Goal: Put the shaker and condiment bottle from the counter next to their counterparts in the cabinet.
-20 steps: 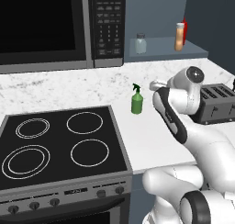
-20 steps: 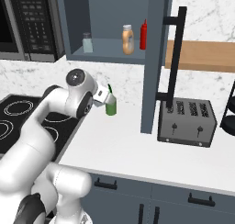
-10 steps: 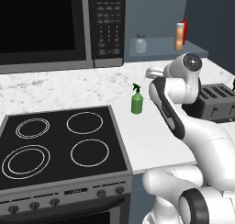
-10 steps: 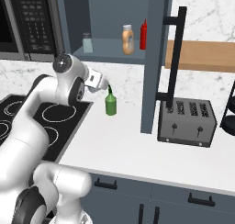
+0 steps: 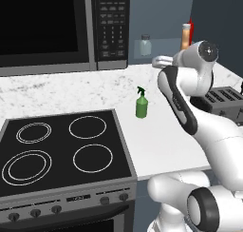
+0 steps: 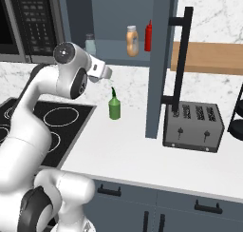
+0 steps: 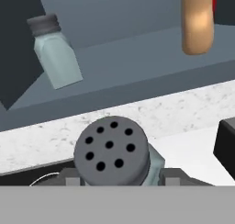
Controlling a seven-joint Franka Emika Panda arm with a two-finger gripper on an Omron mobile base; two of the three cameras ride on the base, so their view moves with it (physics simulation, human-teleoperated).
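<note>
My gripper (image 7: 120, 176) is shut on the shaker (image 7: 112, 149), whose dark holed cap faces the hand camera. It hangs above the white counter (image 5: 161, 136), in front of the blue-grey cabinet's shelf (image 7: 137, 58). On that shelf stands the counterpart shaker (image 7: 55, 53) to the left. The orange condiment bottle (image 7: 197, 21) stands on the shelf to the right, with the red squeeze bottle (image 6: 148, 36) just behind it. From the base the gripper (image 5: 159, 61) sits a little below the shelf edge, between the shelf shaker (image 5: 145, 45) and the orange bottle (image 5: 185, 36).
A green spray bottle (image 5: 141, 104) stands on the counter below the hand. The black microwave (image 5: 57, 26) hangs left of the cabinet, above the stove (image 5: 57, 150). The open cabinet door (image 6: 159, 60) and a toaster (image 6: 192, 126) are to the right.
The arm has lifted and drawn back slightly, carrying the hand with the shaker up from over the counter to just below the cabinet shelf. The spray bottle has stayed put.
</note>
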